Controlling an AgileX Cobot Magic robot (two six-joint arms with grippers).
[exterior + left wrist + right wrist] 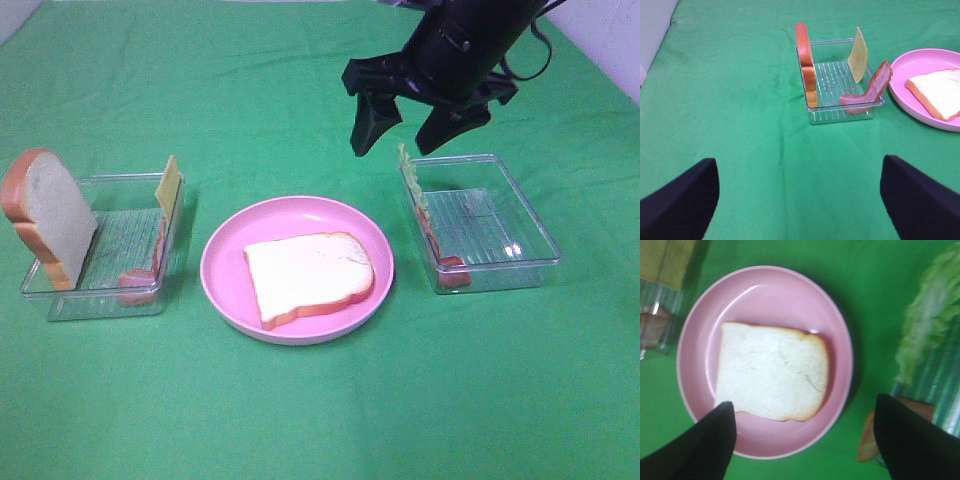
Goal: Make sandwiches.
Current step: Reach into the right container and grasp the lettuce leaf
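Right pincer point(393, 148) wide, empty; left pincer point(799, 160) wide, empty. White bread slice point(308, 275), orange-brown crust, flat on pink plate point(225, 252).

The green-clothed desk point(300, 420) carries three things in a row, each apart from the next: left tray point(105, 303), pink plate point(218, 262) in the middle, right tray point(495, 235).

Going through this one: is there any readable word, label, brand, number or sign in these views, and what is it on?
None: no text or sign can be read in any view.
The pink plate, the bread slice on it, the left clear tray, the right clear tray, the green cloth and the right gripper all look unmarked.
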